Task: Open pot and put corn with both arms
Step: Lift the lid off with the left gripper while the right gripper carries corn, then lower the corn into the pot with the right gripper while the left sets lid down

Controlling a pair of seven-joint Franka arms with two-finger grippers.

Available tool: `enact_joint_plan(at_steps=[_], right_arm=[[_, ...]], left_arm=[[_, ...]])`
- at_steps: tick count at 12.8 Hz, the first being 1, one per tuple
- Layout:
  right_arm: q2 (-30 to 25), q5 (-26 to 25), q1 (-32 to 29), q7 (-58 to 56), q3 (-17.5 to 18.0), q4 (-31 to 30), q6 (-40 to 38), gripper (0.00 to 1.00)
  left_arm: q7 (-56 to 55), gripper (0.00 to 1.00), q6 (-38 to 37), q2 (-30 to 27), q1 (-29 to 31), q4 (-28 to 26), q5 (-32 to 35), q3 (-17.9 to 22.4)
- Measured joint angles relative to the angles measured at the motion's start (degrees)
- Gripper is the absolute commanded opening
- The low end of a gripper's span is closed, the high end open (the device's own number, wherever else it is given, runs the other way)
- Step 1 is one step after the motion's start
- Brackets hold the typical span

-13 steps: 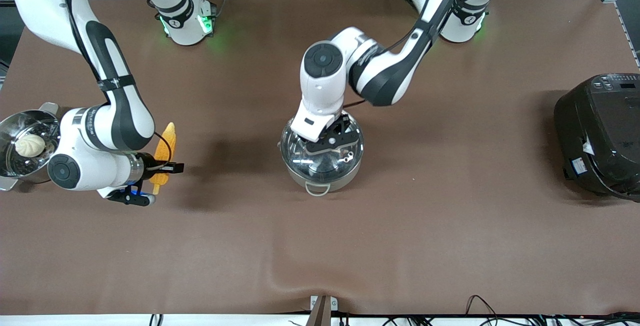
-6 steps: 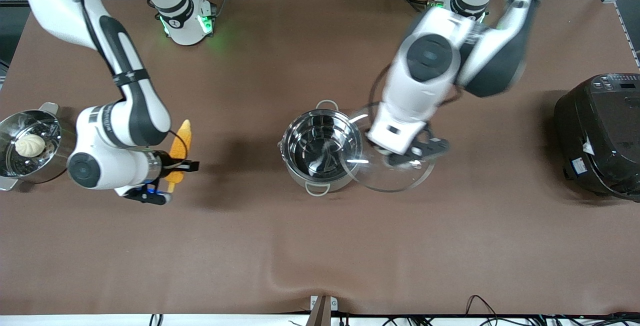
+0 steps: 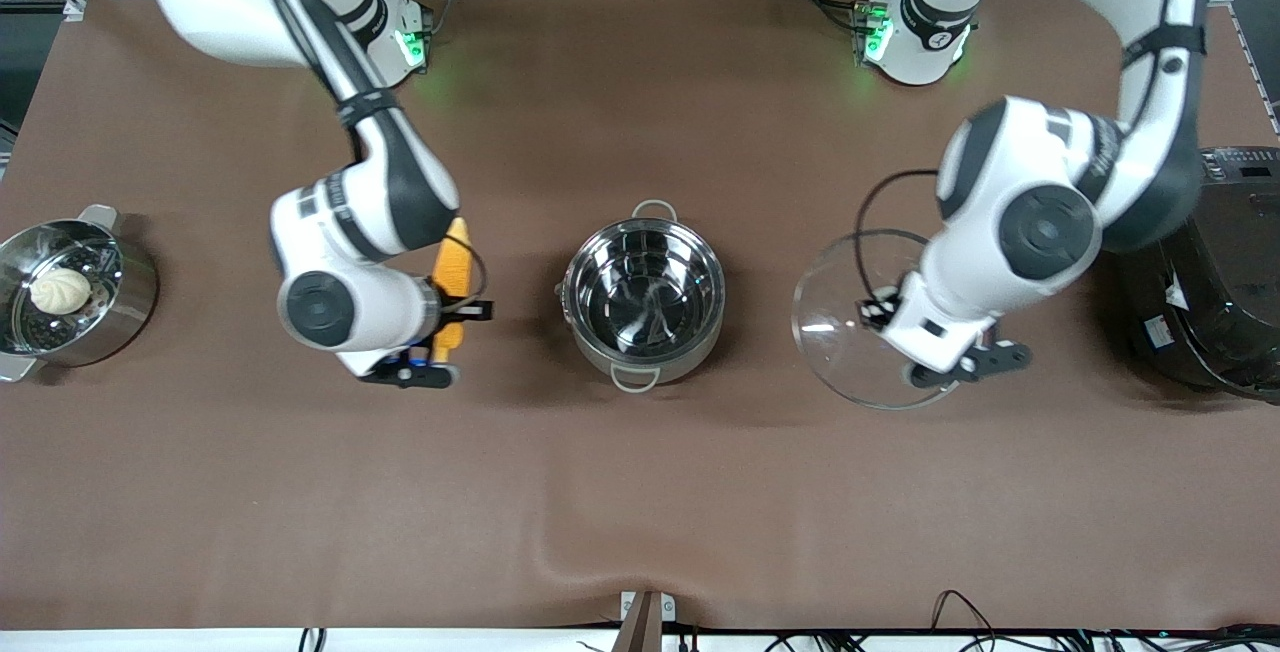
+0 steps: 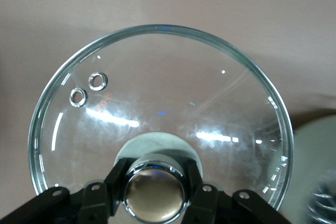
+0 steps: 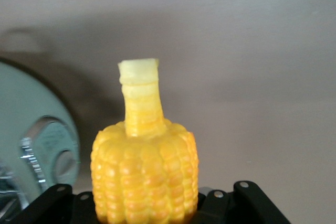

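Corn (image 3: 452,277), stiff and light-looking, is riding clamped in the right gripper (image 3: 447,342) at the pot's (image 3: 643,304) nine o'clock; the left gripper (image 3: 955,357) is pinching the fragile lid's (image 3: 835,317) knob (image 4: 155,193).

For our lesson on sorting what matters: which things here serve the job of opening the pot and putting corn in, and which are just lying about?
Part of the job:
- pot, open
- lid, held by left gripper
- corn, held by right gripper

Just lying about:
- steamer with bun
- black cooker
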Motion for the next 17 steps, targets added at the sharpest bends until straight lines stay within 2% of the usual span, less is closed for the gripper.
enact_joint_plan(at_steps=[5,9,14,15,16,17], right_arm=[[7.26,3.56,7.70,3.70,-0.03,13.52,-1.93,0.00],[10.62,5.80,9.32,4.43,-0.04,16.69,3.17,0.00],[14.00,5.82,11.96,4.81,-0.07,16.99,10.54,0.00],[14.64,5.82,12.45,4.85,-0.07,17.03,11.30,0.00],[14.94,5.62,12.87,5.00,-0.29,17.28,11.54,0.00],[14.99,5.66,13.06,5.00,-0.35,17.33,11.71,0.02]], left_arm=[[8.32,0.00,17.42,-0.06,7.29,-16.25,0.05,-0.01],[10.64,0.00,30.83,-0.04,9.13,-26.64,0.82,-0.02],[11.10,0.00,34.81,0.03,10.36,-30.91,1.77,-0.12],[11.10,0.03,35.28,0.04,10.36,-31.30,1.77,-0.20],[11.10,0.30,35.53,0.04,10.36,-31.51,1.77,-0.21],[11.10,0.98,35.60,0.05,10.36,-31.55,1.77,-0.22]])
